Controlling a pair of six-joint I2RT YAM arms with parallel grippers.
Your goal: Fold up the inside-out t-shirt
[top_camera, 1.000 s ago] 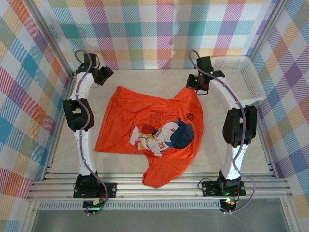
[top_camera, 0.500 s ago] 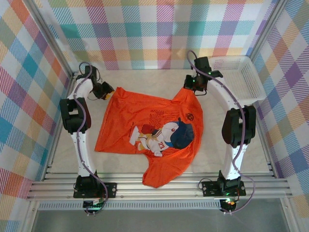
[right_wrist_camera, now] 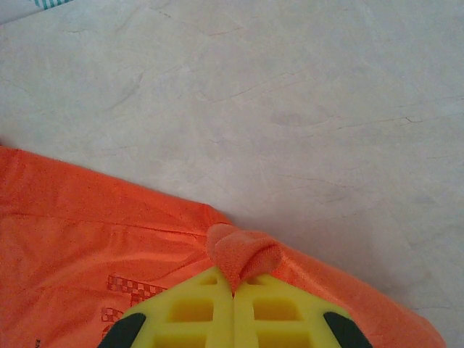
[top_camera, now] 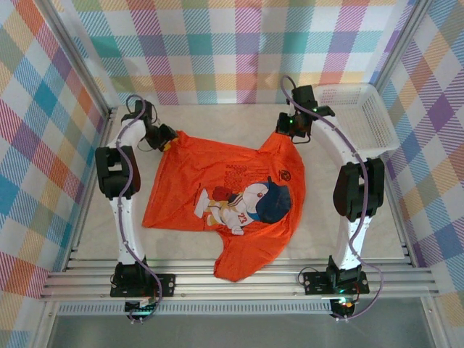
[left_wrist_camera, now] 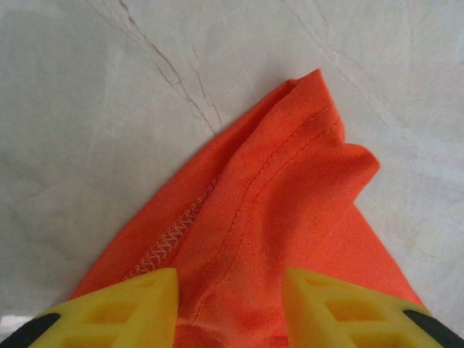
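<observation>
The inside-out t-shirt (top_camera: pixel 217 181) is bright orange and lies spread on the pale table, its cartoon print facing up. My left gripper (top_camera: pixel 165 141) is at the shirt's far left corner. In the left wrist view its yellow fingers (left_wrist_camera: pixel 138 304) stand apart, with the hemmed corner of the t-shirt (left_wrist_camera: pixel 290 188) lying between them on the table. My right gripper (top_camera: pixel 285 130) is at the shirt's far right corner. In the right wrist view the right gripper (right_wrist_camera: pixel 233 286) is shut on a small pinched fold of the t-shirt (right_wrist_camera: pixel 243 254).
A white mesh basket (top_camera: pixel 370 116) stands at the back right, beside the right arm. Checked walls close in the table on three sides. Bare tabletop (top_camera: pixel 217 119) runs behind the shirt, and a metal rail (top_camera: pixel 239 279) crosses the near edge.
My left gripper has come in from the back left corner of the table onto the shirt's far left corner. The right gripper keeps its hold and has barely moved.
</observation>
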